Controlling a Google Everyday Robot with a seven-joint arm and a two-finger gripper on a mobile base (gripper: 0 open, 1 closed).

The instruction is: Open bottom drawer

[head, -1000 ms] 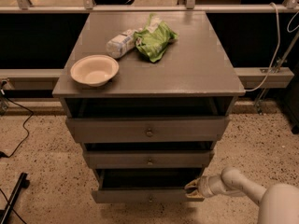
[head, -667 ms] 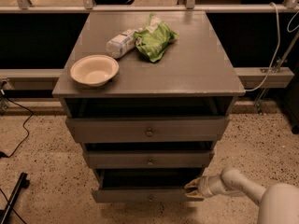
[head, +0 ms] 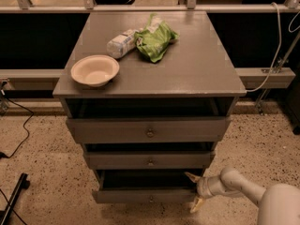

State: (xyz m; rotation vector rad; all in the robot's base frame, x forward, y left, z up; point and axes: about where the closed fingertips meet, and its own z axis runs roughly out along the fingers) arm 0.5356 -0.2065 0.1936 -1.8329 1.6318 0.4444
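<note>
Little has changed for you in the last second — the bottom drawer (head: pixel 136 196), at 6 o'clock and partly out, sits where it was, the gripper (head: pixel 191 192) at its 3 o'clock end spread above and below the front — more pulling likely needed.

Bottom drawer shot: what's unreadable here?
- Inside of the bottom drawer: camera view, dark under the middle drawer.
- Whether the gripper, at that drawer's right end, touches it: camera view, the two overlap.
- Arm past the elbow: cut off by the lower right corner.
- Print on the green bag: too small.
</note>
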